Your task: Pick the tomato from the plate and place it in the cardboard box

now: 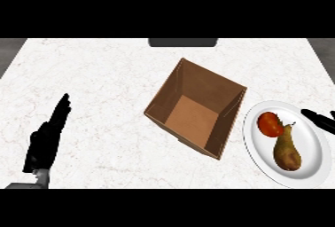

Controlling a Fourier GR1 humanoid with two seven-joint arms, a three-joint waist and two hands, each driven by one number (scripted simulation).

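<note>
A red tomato point(269, 123) lies on the white plate point(313, 170) at the right, touching a brown pear point(287, 150) just below it. The open cardboard box point(195, 108) stands left of the plate, in the middle of the counter, with nothing inside. My right hand point(318, 119) comes in from the right edge over the plate's far rim, fingers straight, a short way right of the tomato and apart from it. My left hand point(47, 135) rests open at the left, fingers pointing up, far from the box.
The white marble counter point(98, 75) spreads around the box. A dark object point(182, 42) sits at the counter's far edge, behind the box. The pear shares the plate with the tomato.
</note>
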